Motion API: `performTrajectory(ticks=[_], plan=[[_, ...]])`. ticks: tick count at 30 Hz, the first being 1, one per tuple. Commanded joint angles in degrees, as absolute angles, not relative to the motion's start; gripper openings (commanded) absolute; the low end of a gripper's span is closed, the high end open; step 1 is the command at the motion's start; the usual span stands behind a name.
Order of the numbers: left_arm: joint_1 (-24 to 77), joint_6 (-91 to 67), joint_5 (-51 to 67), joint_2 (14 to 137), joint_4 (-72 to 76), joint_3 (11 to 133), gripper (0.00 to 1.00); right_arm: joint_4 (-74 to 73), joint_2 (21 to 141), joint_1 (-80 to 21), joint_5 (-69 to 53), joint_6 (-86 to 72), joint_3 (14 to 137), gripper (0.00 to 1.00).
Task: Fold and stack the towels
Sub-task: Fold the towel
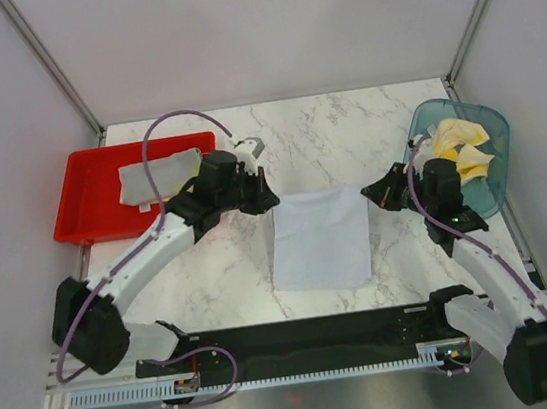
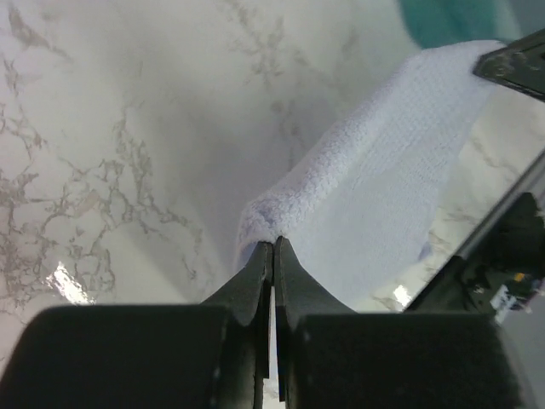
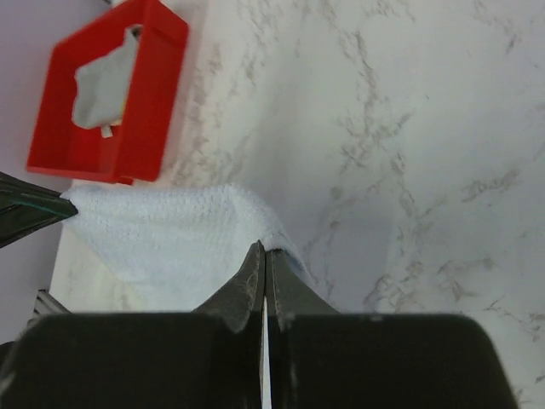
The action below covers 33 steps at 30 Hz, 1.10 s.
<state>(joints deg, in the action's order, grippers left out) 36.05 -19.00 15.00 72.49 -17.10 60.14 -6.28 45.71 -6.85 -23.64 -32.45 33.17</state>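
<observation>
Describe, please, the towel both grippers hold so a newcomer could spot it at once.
On the marble table, look between the red tray and the teal basket. The pale white towel spread there has its far corners pinched by the left gripper and right gripper. Only it is outside a container; the grey towel and yellow cloths sit inside.

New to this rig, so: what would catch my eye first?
A pale towel at mid-table, its far corners pinched by the left claw and right claw. Then the red tray far left holding a grey towel, and the teal basket far right with yellow towels.
</observation>
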Motion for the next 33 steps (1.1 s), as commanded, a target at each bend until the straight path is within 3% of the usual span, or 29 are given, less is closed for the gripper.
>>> performTrajectory(ticks=[1, 7, 13, 16, 19, 22, 24, 26, 29, 32, 33], plan=[[32.6, -17.8, 11.9, 84.3, -11.9, 61.2, 0.02, 11.6, 56.0, -6.7, -20.7, -34.0, 30.7, 0.0], [26.2, -16.5, 17.5, 104.4, -9.8, 73.4, 0.02, 20.0, 86.2, -6.8, -22.1, -29.4, 39.6, 0.0], [23.6, -14.9, 20.7, 113.6, -10.6, 85.2, 0.05, 20.5, 97.4, -6.8, -22.1, -27.5, 49.3, 0.02], [23.3, -13.5, 18.6, 118.6, -14.3, 91.5, 0.18, 17.6, 101.8, -6.8, -21.0, -26.3, 54.5, 0.11], [22.8, -12.4, 15.9, 120.6, -17.4, 95.8, 0.49, 12.5, 103.5, -6.8, -18.4, -24.7, 59.5, 0.33], [22.5, -11.6, 12.9, 120.2, -19.9, 98.0, 0.57, 4.8, 103.4, -6.8, -15.7, -22.4, 64.6, 0.45], [22.4, -11.6, 11.1, 118.8, -20.9, 98.3, 0.6, -1.9, 102.2, -6.8, -12.2, -22.5, 66.7, 0.46], [22.5, -11.8, 11.9, 115.9, -21.0, 96.8, 0.61, -4.4, 99.2, -6.8, -13.0, -23.2, 66.7, 0.45], [22.5, -13.3, 16.1, 112.7, -20.8, 94.0, 0.61, -6.0, 94.4, -8.3, -16.7, -25.0, 63.7, 0.36], [22.7, -15.3, 22.0, 112.7, -20.4, 90.8, 0.59, -6.4, 91.1, -10.1, -22.3, -27.4, 59.1, 0.05], [23.1, -15.6, 24.0, 112.9, -20.2, 89.9, 0.58, -4.2, 90.2, -10.5, -24.1, -28.8, 55.3, 0.0]])
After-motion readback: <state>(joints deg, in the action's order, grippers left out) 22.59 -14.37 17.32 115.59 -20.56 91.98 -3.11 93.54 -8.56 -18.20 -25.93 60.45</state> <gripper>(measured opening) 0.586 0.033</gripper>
